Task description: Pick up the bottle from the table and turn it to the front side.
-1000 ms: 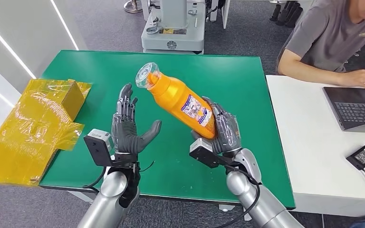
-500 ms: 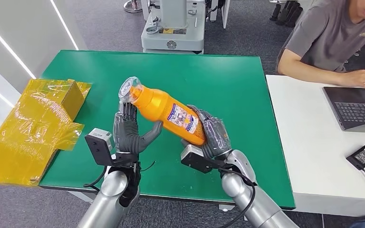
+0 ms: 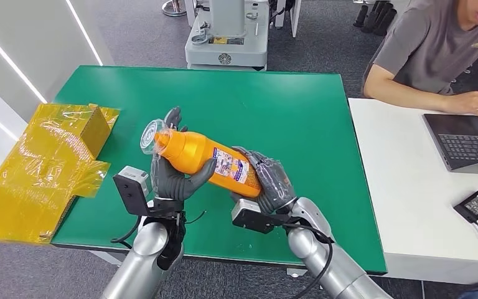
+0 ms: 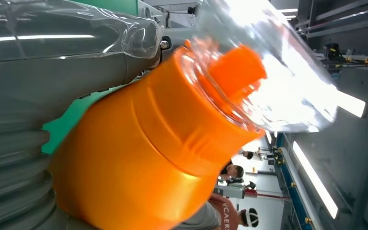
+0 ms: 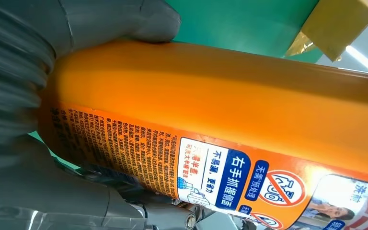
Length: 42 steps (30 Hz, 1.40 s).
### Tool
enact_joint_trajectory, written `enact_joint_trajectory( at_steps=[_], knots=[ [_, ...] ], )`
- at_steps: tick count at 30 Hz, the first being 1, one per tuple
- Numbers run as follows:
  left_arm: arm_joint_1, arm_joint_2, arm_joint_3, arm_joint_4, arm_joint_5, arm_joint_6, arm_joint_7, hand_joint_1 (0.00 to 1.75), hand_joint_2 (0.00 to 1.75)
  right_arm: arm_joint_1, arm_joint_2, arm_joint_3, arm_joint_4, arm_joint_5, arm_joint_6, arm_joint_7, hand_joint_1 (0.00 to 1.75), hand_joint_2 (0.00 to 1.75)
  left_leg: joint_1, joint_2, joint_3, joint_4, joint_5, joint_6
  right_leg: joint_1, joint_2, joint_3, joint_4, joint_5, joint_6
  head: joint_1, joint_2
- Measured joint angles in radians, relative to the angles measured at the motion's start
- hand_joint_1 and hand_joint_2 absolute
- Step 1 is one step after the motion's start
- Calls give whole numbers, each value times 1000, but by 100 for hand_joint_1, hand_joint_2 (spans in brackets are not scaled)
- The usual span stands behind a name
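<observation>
Green table (image 3: 299, 99), white desk (image 3: 398, 205), grey floor (image 3: 143, 37)

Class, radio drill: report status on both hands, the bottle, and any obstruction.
Right hand grips orange bottle at its base end. Left hand cradles the neck end, thumb on the near side. Bottle off the green table, lying tilted, clear cap toward left. Nothing obstructing.

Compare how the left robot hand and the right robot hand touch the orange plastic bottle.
The left robot hand supports the orange plastic bottle near its clear cap, fingers extending behind it. The right robot hand wraps the labelled lower end. Both touch the bottle above the green table.
</observation>
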Motion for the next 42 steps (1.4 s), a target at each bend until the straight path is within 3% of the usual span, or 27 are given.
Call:
enact_joint_trajectory(
  at_steps=[6, 10, 13, 32, 36, 37, 41, 42],
  knots=[
    [0, 0, 0, 5, -1, -8, 1, 0, 175, -3, 0, 7, 13, 3, 22, -14, 175, 175, 0, 0, 0, 0, 0, 0, 0, 0, 0, 0, 0, 0, 0, 0],
    [0, 0, 0, 8, -5, -13, 1, 168, 175, -3, 0, 8, 17, 5, 24, -17, 175, 175, 0, 0, 0, 0, 0, 0, 0, 0, 0, 0, 0, 0, 0, 0],
    [1, 0, 0, 8, -10, -22, 1, 175, 175, -3, 0, 8, 17, 7, 23, -17, 175, 175, 0, 0, 0, 0, 0, 0, 0, 0, 0, 0, 0, 0, 0, 0],
    [3, -3, 8, 8, -18, -61, 13, 175, 175, 4, 0, 4, 6, 23, 22, -7, 175, 175, 0, 0, 0, 0, 0, 0, 0, 0, 0, 0, 0, 0, 0, 0],
    [4, -3, 10, 8, -25, -66, 13, 175, 175, 8, 0, 2, 1, 61, -4, 35, 175, 175, 0, 0, 0, 0, 0, 0, 0, 0, 0, 0, 0, 0, 0, 0],
    [4, -3, 10, 8, -29, -66, 13, 175, 175, 10, 1, 2, 0, 72, -13, 50, 168, 175, 0, 0, 0, 0, 0, 0, 0, 0, -1, 0, 0, 0, 0, 0],
    [10, -4, 10, 8, -43, -67, 14, 175, 175, 23, 6, -3, -2, 112, -49, 102, 3, 175, 0, 0, 0, 0, 0, 0, 0, 0, -1, 0, 0, 0, 0, 0],
    [12, -4, 10, 8, -45, -66, 14, 175, 175, 28, 9, -4, -2, 120, -60, 113, 2, 175, 0, 0, 0, 0, 0, 0, 0, 0, -1, 0, 0, 0, 0, 0]
  ],
)
